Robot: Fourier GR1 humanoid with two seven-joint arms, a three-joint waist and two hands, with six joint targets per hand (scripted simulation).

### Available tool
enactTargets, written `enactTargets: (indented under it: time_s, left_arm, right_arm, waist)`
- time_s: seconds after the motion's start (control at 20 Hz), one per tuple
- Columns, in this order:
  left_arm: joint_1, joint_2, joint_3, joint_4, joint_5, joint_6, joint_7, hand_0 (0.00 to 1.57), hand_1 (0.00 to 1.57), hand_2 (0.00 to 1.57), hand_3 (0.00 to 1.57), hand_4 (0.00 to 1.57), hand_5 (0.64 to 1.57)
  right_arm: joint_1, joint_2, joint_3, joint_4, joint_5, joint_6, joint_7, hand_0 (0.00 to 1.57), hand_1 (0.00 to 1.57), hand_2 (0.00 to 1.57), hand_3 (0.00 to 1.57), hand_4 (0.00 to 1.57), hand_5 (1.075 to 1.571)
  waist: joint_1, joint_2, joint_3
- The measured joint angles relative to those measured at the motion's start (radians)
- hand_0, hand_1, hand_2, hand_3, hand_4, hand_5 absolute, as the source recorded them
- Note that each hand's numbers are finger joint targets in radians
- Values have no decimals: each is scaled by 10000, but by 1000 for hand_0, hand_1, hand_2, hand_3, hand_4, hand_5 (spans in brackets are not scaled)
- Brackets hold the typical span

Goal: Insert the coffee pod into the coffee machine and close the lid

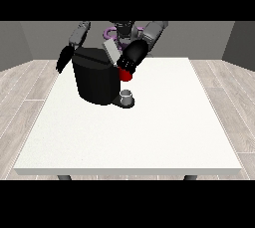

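Standing on a matte white table, toward the upper left of the frame: a squat black coffee machine, boxy with rounded corners and a smooth, dull shell. Raised lid, a flat grey slab, tilted up at the machine's top right. Low dark base jutting from the machine's lower right, carrying a small grey cup-shaped thing. Just above it, a glossy red thing at the machine, rounded, tucked under the black fingers.

Reaching down from the upper centre: the robot hand at the view's right, black and bulky, on a grey segmented forearm, pressed close against the machine's open top beside the lid and right over the red thing. Fingers bunched toward the opening; cannot tell whether curled round anything or straight.

Hanging at the upper left edge of the table, just beside the machine's left side: the robot hand at the view's left, black, slim, pointing downward, holding nothing visible; finger pose too small to tell.

Behind the machine, partly hidden by it and by the arms: grey torso with a purple ring-like part. Pale wood-plank floor around the table, grey walls behind. Pod itself visible: the glossy red thing.
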Motion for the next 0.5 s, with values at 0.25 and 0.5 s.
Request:
enactTargets:
  time_s: [0.25, 0.5]
  left_arm:
    - [-34, 197, 228, 204, 43, 149, -257, 1150, 1150, 1145, 953, 0, 1571]
    - [-41, 98, 378, 174, 89, 439, -364, 1241, 1241, 1202, 970, 0, 1571]
  right_arm:
    - [-93, -38, 89, -312, -18, 109, 395, 0, 0, 0, 0, 0, 1571]
    - [-73, -92, 91, -347, 18, 125, 466, 0, 0, 0, 0, 41, 1571]
  waist:
    - [-199, 94, 2]
    - [-222, 69, -9]
